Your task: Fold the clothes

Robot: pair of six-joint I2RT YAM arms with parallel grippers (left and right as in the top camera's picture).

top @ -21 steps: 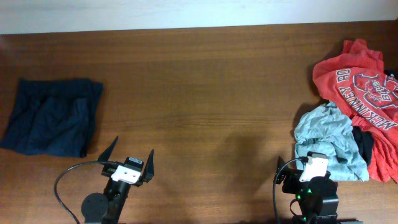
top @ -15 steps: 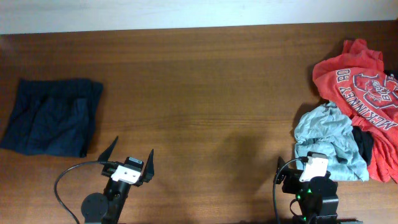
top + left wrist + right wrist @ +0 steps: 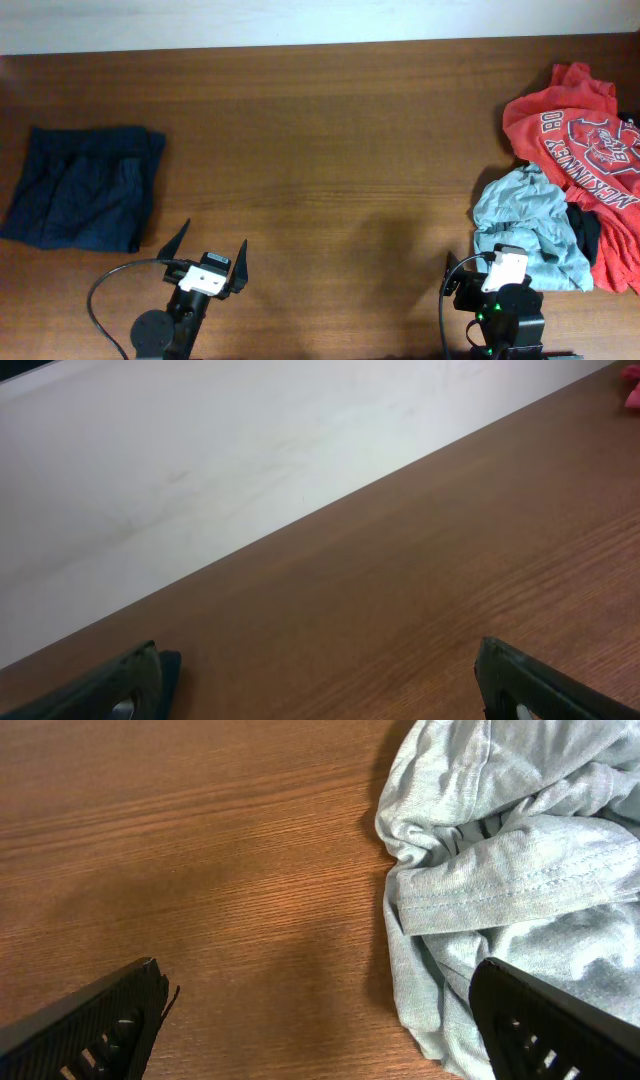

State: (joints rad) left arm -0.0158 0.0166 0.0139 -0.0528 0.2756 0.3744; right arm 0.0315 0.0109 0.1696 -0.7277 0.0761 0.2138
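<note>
Overhead: brown wood-grain desk across nearly the whole view, with a pale wall strip along the far edge. At the far right edge, heaped clothes — on top and largest, orange-red T-shirt, crumpled, grey-white chest print facing up. Just beside it toward the near edge, pale grey-blue garment, bunched and touching the red one. Between those two, small patch of black garment, mostly covered. Well apart, at the left edge, navy garment, flattened into a rough rectangle, wrinkled, alone on bare wood. At the near edge, left gripper, fingers spread wide with nothing between them, over bare desk to the right of the navy garment and not touching it. Toward the near-right corner, right gripper, spread wide as well and holding nothing. From the right wrist, one finger over bare wood, the other over the edge of the grey-blue cloth — whether touching the fabric, impossible to tell. Smallest, a black cable looping beside the left arm's base.
</note>
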